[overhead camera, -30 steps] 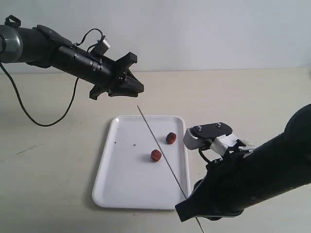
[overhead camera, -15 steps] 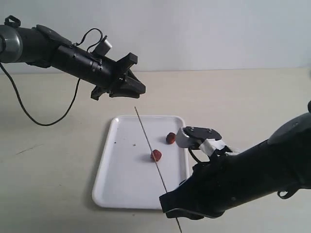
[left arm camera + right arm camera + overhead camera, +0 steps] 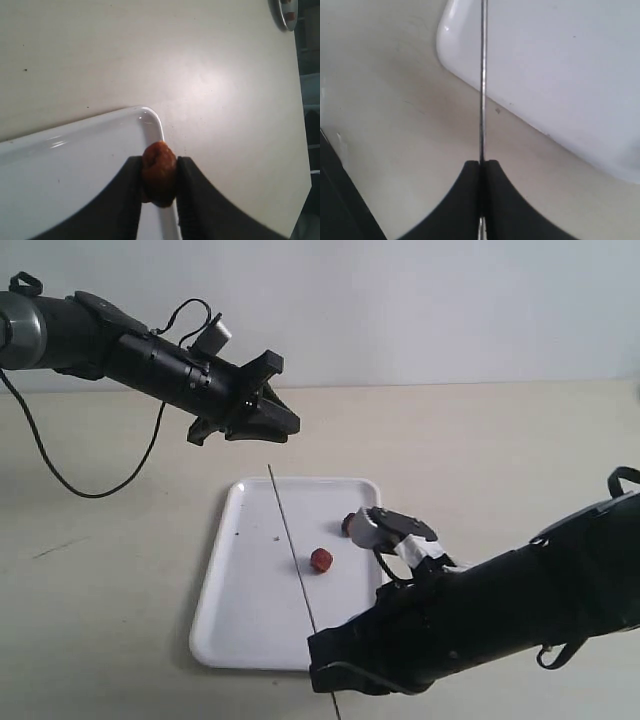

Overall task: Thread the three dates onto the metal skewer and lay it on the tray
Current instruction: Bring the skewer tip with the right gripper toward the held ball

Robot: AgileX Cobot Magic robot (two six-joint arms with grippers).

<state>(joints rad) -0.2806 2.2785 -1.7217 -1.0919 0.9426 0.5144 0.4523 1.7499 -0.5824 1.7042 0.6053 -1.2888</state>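
Skewer (image 3: 295, 562) further left, below left tool (image 3: 288, 426)

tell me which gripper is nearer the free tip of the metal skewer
Left. The left gripper, holding a date, hovers just beyond the free tip of the metal skewer; the right gripper is shut on its opposite end.

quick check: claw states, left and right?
Left claw: closed, holding a date.
Right claw: closed, holding the metal skewer.
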